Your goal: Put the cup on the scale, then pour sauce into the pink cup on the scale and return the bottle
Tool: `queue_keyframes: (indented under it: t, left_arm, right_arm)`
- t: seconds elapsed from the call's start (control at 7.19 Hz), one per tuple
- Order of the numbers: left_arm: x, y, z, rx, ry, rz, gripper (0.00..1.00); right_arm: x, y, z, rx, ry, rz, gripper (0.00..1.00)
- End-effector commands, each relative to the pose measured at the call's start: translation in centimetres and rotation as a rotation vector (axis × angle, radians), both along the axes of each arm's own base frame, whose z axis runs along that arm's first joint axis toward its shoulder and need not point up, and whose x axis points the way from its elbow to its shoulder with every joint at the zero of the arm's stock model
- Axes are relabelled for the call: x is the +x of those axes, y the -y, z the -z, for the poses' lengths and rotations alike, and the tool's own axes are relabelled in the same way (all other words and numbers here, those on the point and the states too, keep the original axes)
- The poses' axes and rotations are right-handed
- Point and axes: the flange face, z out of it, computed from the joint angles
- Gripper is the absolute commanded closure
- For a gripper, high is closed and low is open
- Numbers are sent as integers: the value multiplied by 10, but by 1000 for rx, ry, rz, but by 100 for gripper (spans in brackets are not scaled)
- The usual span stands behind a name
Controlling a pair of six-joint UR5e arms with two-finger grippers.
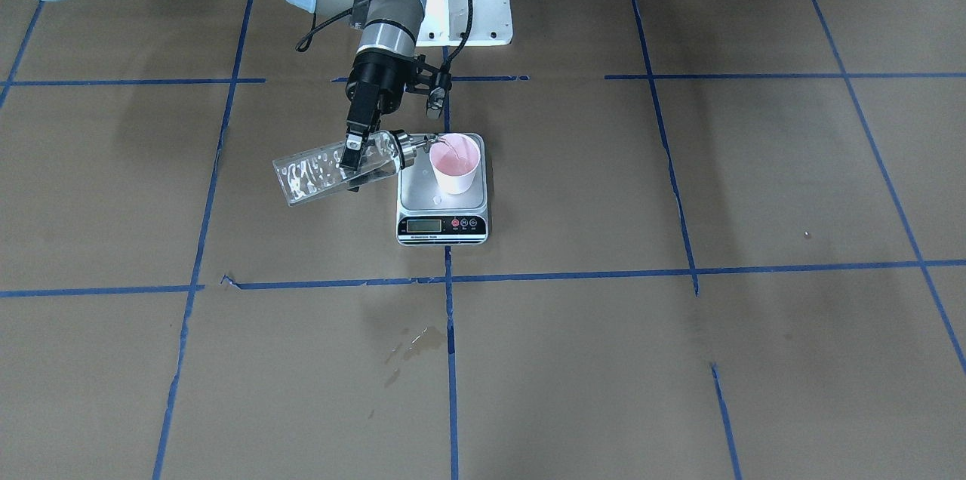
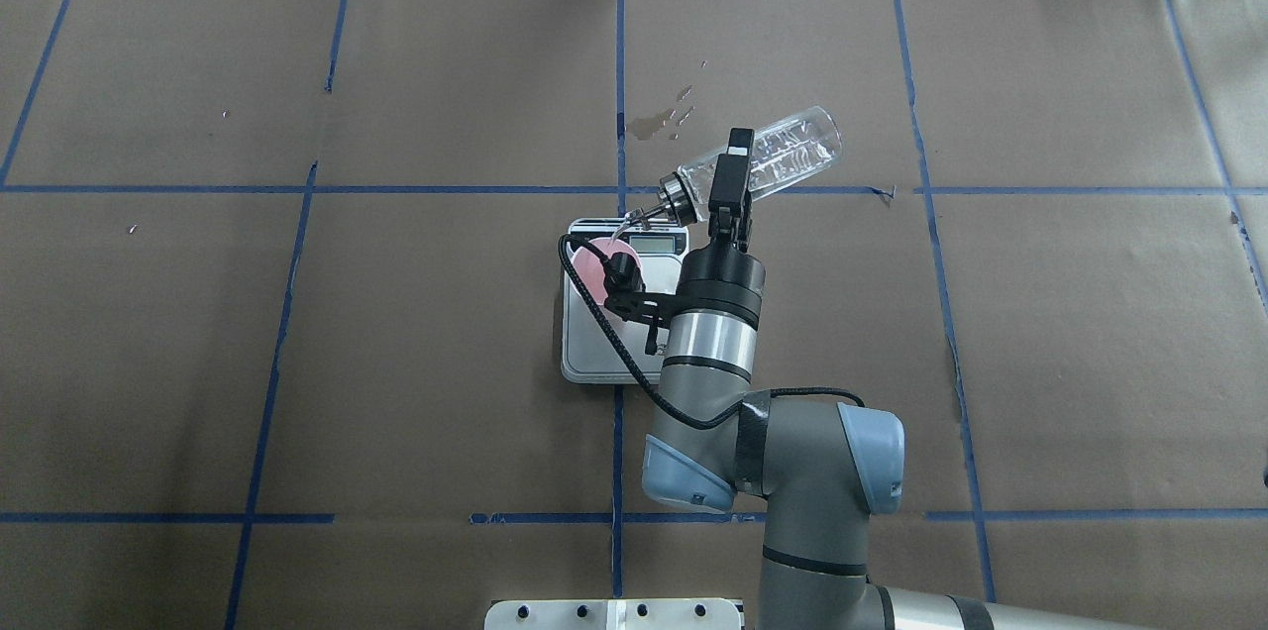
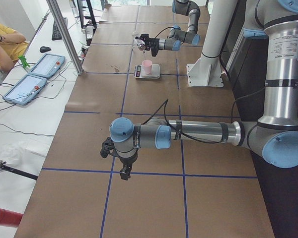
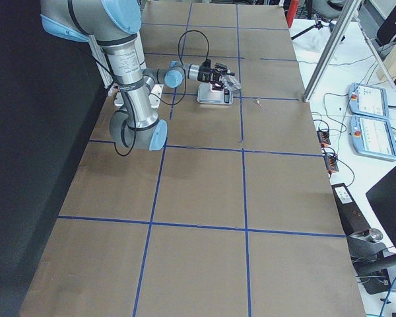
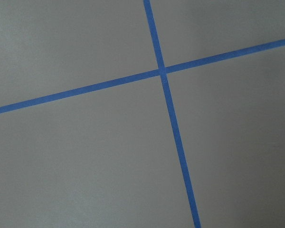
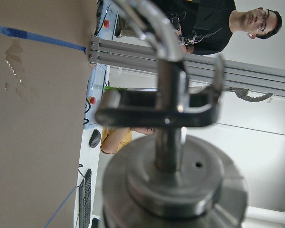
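Brown paper covered the bench point(image 1: 679, 359), gridded in blue tape point(image 1: 566, 276). My left end effector point(image 3: 123, 172) hung high over it, well apart from the rest; I could not tell how far it was open. The scale point(image 1: 419, 197) sat mid-bench. My right end effector point(image 1: 352, 155) was clamped across the bottle point(image 1: 321, 172), tipped nearly flat, spout point(image 1: 419, 139) over the rim of the cup point(image 1: 455, 167) standing on the scale, sauce point(image 1: 296, 180) rippling inside the bottle.
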Motion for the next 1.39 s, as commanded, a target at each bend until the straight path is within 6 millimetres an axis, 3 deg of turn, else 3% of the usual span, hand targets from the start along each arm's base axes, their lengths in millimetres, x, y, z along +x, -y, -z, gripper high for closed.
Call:
queue_keyframes:
  t: [0.0, 0.83, 1.25]
  left_arm:
    - [0, 0, 0, 0, 0, 0, 0]
    - [0, 0, 1, 2, 0, 0, 0]
    - [0, 0, 1, 2, 0, 0, 0]
  right_arm:
    - [0, 0, 0, 0, 2, 0, 100]
    - [1, 1, -2, 0, 18, -3, 100]
    - [9, -8, -9, 18, 253, 27, 100]
